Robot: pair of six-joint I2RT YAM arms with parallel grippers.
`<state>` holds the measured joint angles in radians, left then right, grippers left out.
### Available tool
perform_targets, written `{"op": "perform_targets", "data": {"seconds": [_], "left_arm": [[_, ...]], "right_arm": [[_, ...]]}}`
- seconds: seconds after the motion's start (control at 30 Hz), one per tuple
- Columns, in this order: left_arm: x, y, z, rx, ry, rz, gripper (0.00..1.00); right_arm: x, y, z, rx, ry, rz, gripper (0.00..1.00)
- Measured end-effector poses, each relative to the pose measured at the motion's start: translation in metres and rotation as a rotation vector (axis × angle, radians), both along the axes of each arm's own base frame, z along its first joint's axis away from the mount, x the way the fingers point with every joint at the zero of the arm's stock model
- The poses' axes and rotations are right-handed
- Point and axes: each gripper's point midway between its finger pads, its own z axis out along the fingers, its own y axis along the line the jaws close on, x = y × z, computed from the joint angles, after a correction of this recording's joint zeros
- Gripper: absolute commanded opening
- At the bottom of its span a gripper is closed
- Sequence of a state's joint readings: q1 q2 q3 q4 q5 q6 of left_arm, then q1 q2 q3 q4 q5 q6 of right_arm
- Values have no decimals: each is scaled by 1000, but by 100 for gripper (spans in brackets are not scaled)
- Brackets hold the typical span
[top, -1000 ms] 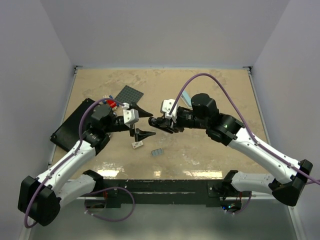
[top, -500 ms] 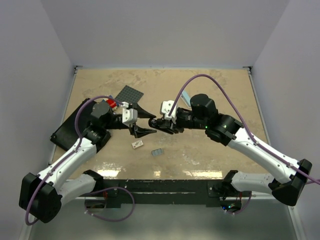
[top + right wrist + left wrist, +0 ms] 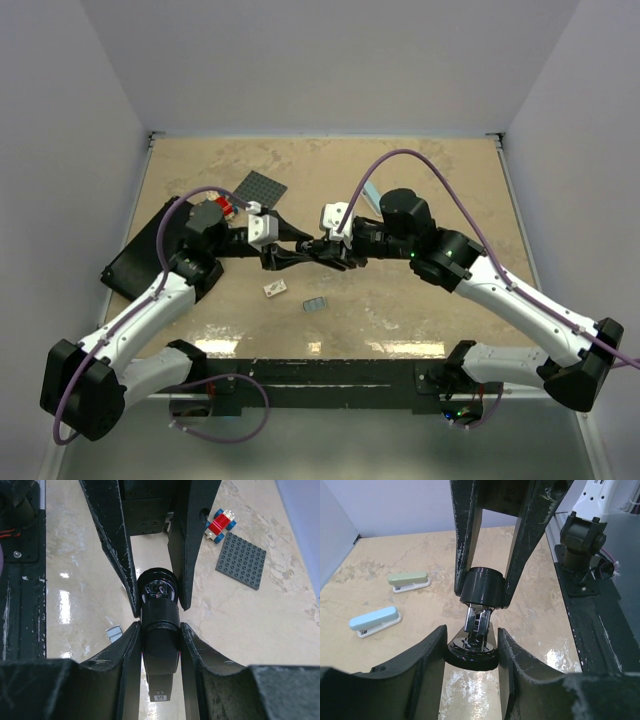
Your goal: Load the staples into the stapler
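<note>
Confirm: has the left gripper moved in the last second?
Yes. The left gripper has shifted away from the small white box toward the right gripper, jaws narrowing around the black stapler.

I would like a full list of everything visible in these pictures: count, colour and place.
table: one, beige, under everything
black stapler: one, held up between both grippers
staples: one block, grey-blue, near side
small box: one, white, left of the staples
green stapler: one, pale, on the table
blue stapler: one, light, beside the green one
baseplate: one, dark grey, far left
toy car: one, red, white, blue, by the baseplate
mat: one, black, left edge
left gripper: one, black, around the stapler's end
right gripper: one, black, clamped on the stapler
</note>
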<state>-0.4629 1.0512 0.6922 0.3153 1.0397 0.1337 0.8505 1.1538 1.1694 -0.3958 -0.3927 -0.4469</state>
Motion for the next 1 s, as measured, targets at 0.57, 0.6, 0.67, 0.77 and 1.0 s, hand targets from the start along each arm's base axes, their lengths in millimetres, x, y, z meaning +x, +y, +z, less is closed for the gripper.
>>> {"op": "perform_targets", "data": {"seconds": [0.57, 0.6, 0.67, 0.77, 1.0], "left_arm": [[32, 50, -24, -153, 159, 248, 0], [33, 51, -24, -168, 172, 258, 0], [33, 53, -18, -210, 181, 270, 0], [35, 56, -11, -263, 187, 298, 0], [43, 70, -28, -365, 314, 433, 0]], "right_arm": [[10, -31, 28, 241, -43, -9, 0], [7, -34, 32, 264, -48, -5, 0], [5, -39, 35, 299, -47, -6, 0], [8, -45, 35, 338, -37, -28, 0], [19, -73, 41, 488, 8, -121, 0]]}}
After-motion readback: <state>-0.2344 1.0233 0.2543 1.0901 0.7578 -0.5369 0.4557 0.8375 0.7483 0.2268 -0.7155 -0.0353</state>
